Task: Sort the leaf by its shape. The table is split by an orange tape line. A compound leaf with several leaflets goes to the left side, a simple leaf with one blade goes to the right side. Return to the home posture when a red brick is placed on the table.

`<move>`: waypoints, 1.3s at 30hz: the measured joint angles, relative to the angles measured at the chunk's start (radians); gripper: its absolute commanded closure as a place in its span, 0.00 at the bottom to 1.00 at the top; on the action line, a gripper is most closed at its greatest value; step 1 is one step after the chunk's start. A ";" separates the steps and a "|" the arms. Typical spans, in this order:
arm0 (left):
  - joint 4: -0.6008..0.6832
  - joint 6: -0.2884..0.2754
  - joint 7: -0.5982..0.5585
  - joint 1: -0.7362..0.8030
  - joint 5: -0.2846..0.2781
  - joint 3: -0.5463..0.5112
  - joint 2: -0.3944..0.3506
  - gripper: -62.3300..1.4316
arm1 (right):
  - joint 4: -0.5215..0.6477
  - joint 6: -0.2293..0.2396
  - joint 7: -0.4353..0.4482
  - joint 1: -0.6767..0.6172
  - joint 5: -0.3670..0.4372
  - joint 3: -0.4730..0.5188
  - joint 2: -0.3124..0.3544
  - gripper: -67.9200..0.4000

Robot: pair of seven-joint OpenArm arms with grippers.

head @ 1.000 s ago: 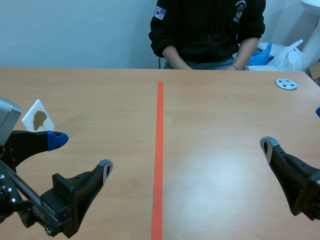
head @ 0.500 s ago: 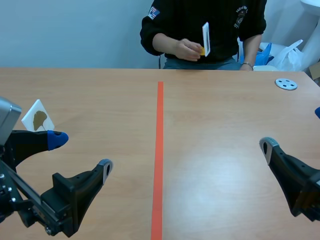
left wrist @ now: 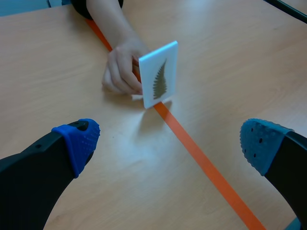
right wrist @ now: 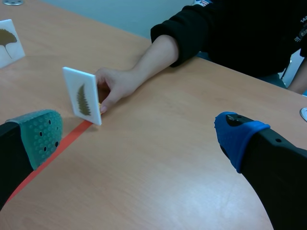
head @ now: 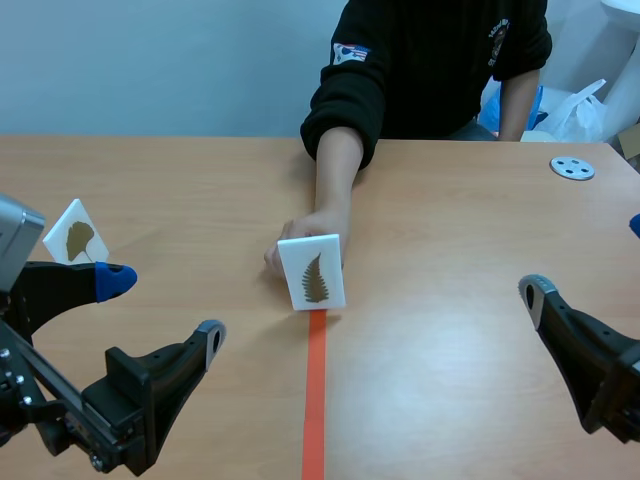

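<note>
while both jaws gape empty, the white card (head: 311,272) bears a brown fern frond (head: 317,279)

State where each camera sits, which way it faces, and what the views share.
Scene view: between the arms, facing the person across the table; left gripper and right gripper show low.
Left wrist view: over the open left gripper, facing the fern card on the tape line.
Right wrist view: over the open right gripper, facing that card.
Shared: all show the card and the person's hand behind it.
</note>
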 measured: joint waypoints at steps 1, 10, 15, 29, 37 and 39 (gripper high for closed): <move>0.000 0.000 0.000 0.000 0.000 0.000 0.000 0.00 | 0.000 0.000 0.000 0.000 0.000 0.000 0.000 0.00; 0.000 0.000 0.000 0.000 0.000 0.000 0.000 0.00 | 0.000 0.000 0.000 0.000 0.000 0.000 0.000 0.00; 0.000 0.000 0.000 0.000 0.007 0.000 0.000 0.00 | 0.000 0.000 0.000 0.000 0.000 0.000 0.000 0.00; 0.000 0.000 0.000 0.000 0.006 0.000 0.000 0.00 | -0.050 0.062 -0.027 0.044 0.000 0.000 0.000 0.00; -0.001 -0.001 0.000 0.000 0.006 0.000 -0.002 0.00 | -0.172 0.083 -0.027 0.168 -0.037 -0.086 0.033 0.00; -0.001 -0.001 0.000 0.000 0.006 0.000 -0.002 0.00 | -0.220 0.082 -0.027 0.211 -0.052 -0.122 0.036 0.00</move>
